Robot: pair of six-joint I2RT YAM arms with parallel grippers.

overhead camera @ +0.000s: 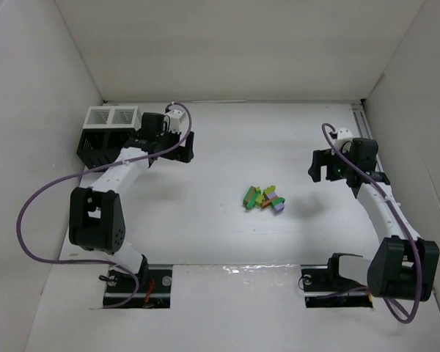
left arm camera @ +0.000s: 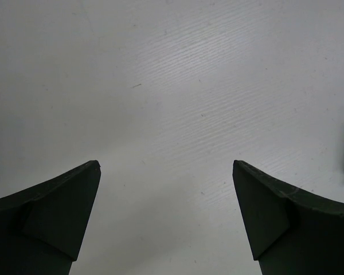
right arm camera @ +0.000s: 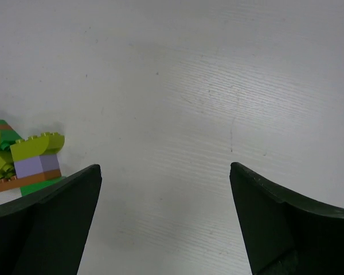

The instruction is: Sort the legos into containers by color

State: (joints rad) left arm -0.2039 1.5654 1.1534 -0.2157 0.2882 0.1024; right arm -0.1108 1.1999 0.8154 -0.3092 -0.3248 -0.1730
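Left fingers [left arm camera: 51, 223] and right fingers [right arm camera: 286, 223] both spread wide, empty — legos [overhead camera: 264, 199] piled between them, rack [overhead camera: 95, 147] far left.

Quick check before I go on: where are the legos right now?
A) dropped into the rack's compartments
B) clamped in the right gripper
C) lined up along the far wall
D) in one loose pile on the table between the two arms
D: the legos lie clustered together on the table, well away from the rack, and the right gripper stands open with nothing between its fingers.
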